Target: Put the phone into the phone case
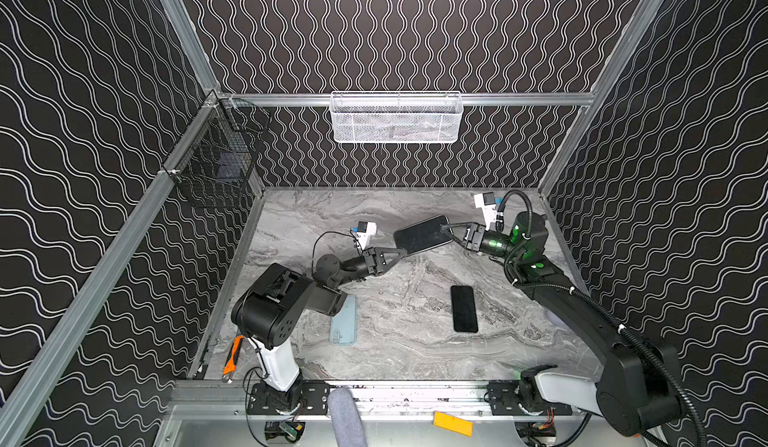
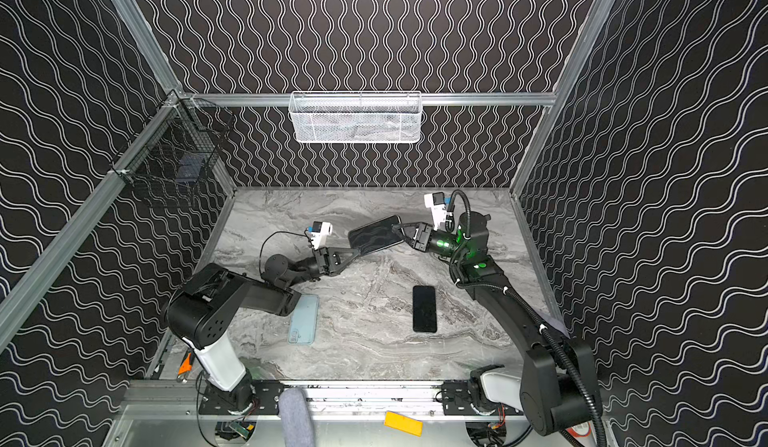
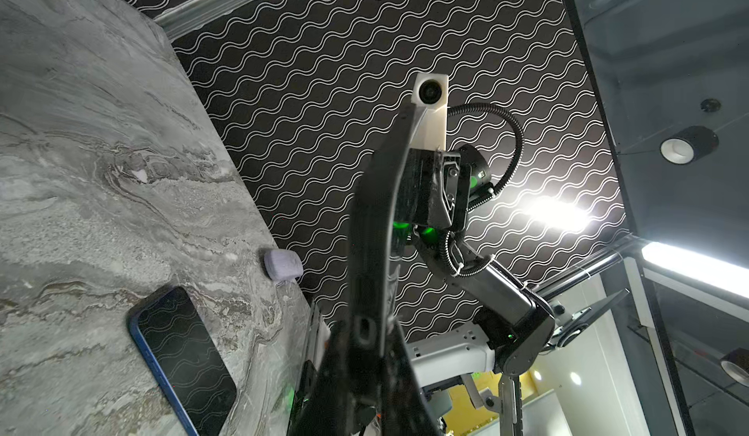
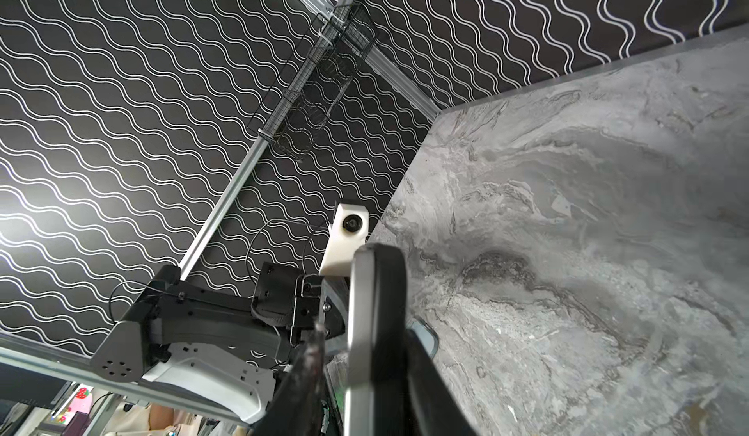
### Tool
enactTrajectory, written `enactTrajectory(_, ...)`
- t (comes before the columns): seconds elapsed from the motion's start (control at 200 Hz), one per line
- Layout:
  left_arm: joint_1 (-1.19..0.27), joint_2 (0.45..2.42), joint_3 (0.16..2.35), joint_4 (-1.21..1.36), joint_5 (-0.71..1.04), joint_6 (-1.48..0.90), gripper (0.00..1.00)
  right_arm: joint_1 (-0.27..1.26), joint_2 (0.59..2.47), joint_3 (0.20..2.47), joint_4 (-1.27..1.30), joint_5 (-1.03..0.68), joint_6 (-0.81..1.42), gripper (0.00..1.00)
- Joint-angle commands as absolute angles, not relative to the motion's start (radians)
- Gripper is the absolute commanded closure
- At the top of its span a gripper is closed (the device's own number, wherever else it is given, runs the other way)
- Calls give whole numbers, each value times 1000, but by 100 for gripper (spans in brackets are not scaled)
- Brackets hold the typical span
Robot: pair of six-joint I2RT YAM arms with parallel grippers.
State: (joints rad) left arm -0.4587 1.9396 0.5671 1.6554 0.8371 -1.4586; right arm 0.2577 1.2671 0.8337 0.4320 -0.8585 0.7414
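Top views | left pincer (image 1: 401, 253) clamps phone case (image 1: 420, 237) | right pincer (image 1: 448, 234) astride, grip unclear

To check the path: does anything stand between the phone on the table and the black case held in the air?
Nothing visible. Only bare table lies between the phone and the black case; the light blue case lies off to the side.

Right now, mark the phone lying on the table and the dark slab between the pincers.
phone (image 1: 464, 308): in a top view, screen centre.
dark slab (image 1: 422, 236): in a top view, middle of its face.
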Motion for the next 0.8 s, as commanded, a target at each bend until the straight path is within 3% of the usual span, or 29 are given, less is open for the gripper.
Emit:
enactTrajectory(0.0,-461,1944,570,1545,879,-1436,100,258,1276,861,576,-932,756,78)
enactTrajectory(0.19,-461,1945,582,1545,881,-1442,100,258,1270,851,597,-934,770,100)
enactTrajectory(0.49,-463,1938,615,1546,876,-1454,100,259,1232,859,473,-895,685,100)
enactTrajectory(0.611,-462,1939,626,1546,899,-1454,100,258,1227,861,478,-911,683,69)
enactTrajectory(0.796,-475,1956,623,1543,942,-1454,100,256,1242,895,496,-946,684,60)
